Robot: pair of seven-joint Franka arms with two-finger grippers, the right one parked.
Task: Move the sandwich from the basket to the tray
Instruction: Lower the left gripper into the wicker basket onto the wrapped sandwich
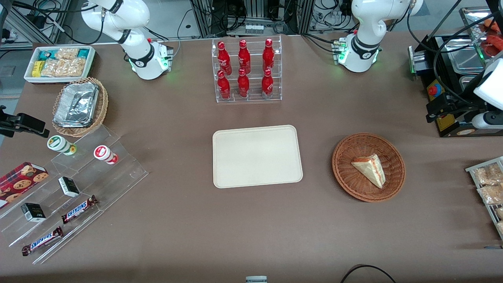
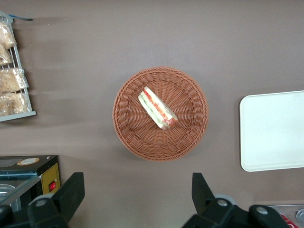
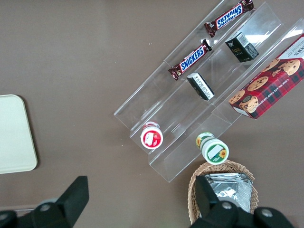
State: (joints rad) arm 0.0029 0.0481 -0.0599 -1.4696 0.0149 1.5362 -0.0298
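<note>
The sandwich (image 1: 369, 169) (image 2: 157, 109) is a pale triangular wedge with red and green filling, lying inside the round reddish-brown basket (image 1: 342, 173) (image 2: 128, 128). The cream tray (image 1: 257, 157) (image 2: 273, 130) (image 3: 14, 133) lies flat and bare beside the basket, toward the parked arm's end. My gripper (image 2: 137, 183) hangs high above the table, over bare tabletop just outside the basket's rim, between the basket and the black machine. Its two black fingers (image 2: 71, 190) stand wide apart with nothing between them.
A black machine with a red button (image 1: 452, 78) (image 2: 28, 166) and a wire rack of snack bags (image 1: 487, 184) (image 2: 12, 80) stand at the working arm's end. An acrylic rack of red bottles (image 1: 247, 70) stands farther from the front camera than the tray. Snack shelves (image 1: 70, 188) and a foil-tray basket (image 1: 78, 106) lie at the parked arm's end.
</note>
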